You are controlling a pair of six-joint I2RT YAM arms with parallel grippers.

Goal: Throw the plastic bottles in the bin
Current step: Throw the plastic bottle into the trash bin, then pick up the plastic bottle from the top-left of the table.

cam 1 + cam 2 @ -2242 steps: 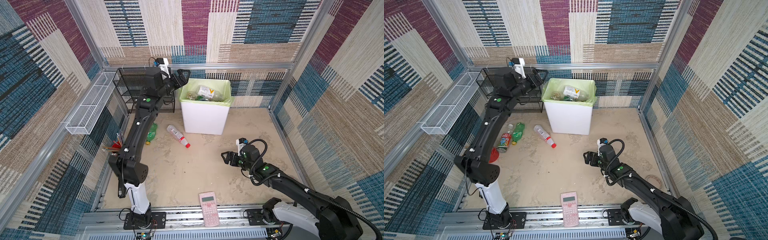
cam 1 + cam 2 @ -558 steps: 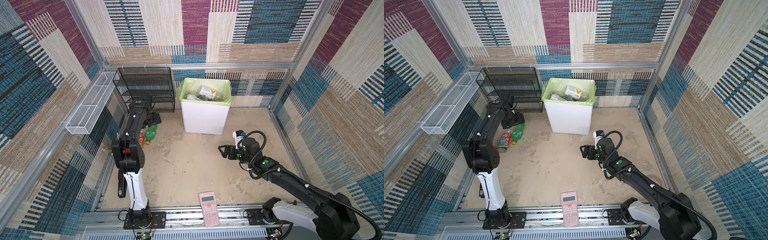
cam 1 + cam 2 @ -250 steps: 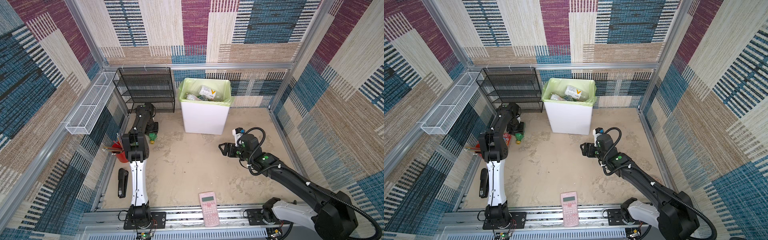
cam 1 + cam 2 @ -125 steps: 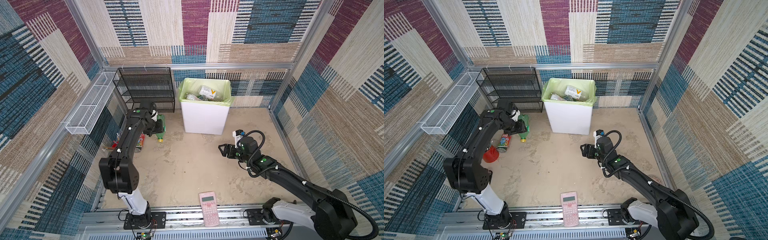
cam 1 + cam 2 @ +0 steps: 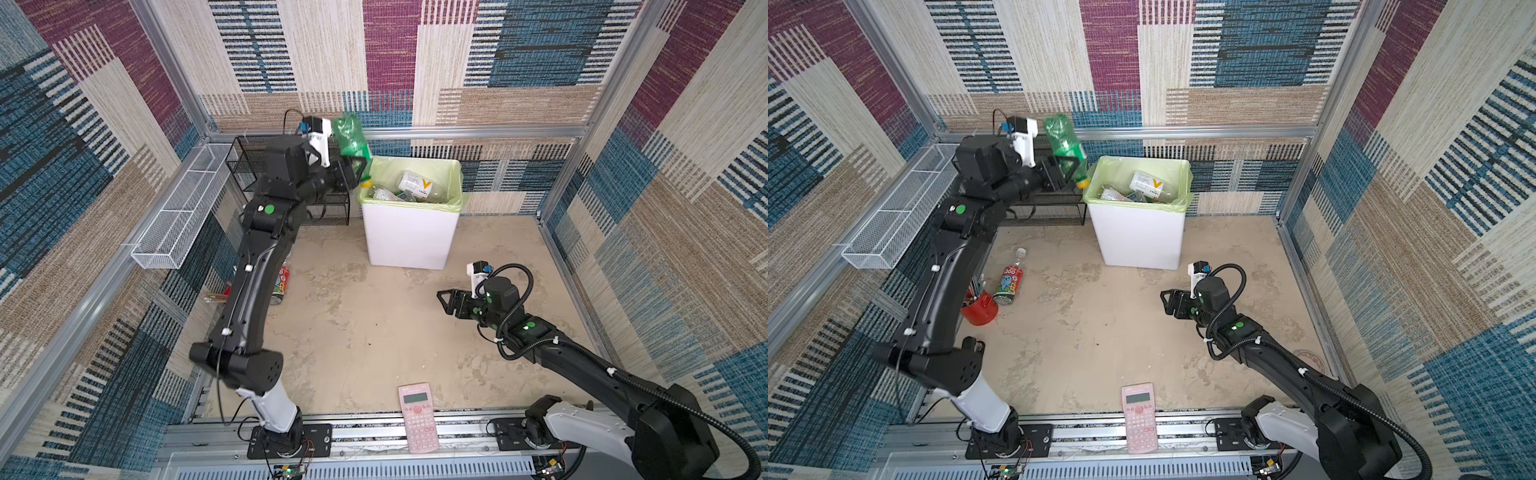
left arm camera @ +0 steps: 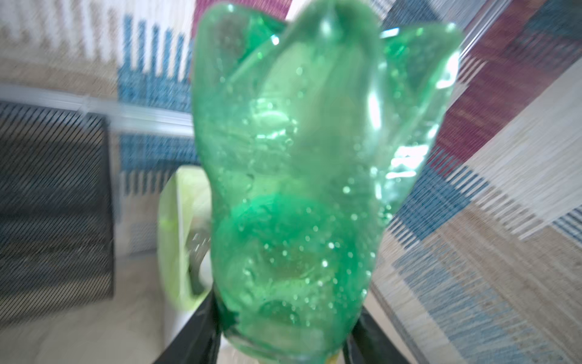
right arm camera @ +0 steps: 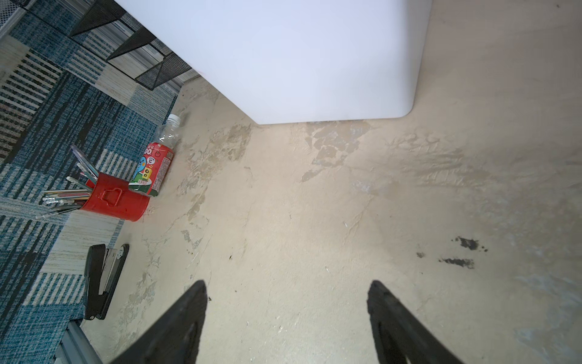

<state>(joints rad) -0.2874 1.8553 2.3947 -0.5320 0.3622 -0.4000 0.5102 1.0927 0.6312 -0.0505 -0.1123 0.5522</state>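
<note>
A crumpled green bottle [image 5: 351, 139] [image 5: 1065, 145] with a yellow cap hangs cap-down just outside the left rim of the bin [image 5: 409, 237] [image 5: 1138, 237]. My left gripper [image 5: 353, 166] [image 5: 1067, 168] is shut on its lower half. In the left wrist view the green bottle [image 6: 299, 189] fills the frame between both black fingers. Several bottles [image 5: 415, 187] lie inside the green-lined bin. A red-labelled bottle [image 5: 1009, 282] [image 7: 154, 167] lies on the floor at the left. My right gripper [image 5: 444, 301] [image 7: 286, 293] hovers open and empty over bare floor in front of the bin [image 7: 299, 56].
A red pencil cup [image 5: 980, 307] [image 7: 116, 201] stands beside the red-labelled bottle, with a black stapler [image 7: 100, 277] nearer the front. A pink calculator [image 5: 417, 415] lies at the front edge. A black mesh rack [image 5: 1050, 208] and a white wire basket [image 5: 178, 220] line the back left.
My left arm has swung up from the floor by the rack, carrying the green bottle to the bin's left rim. The right arm has barely moved.
</note>
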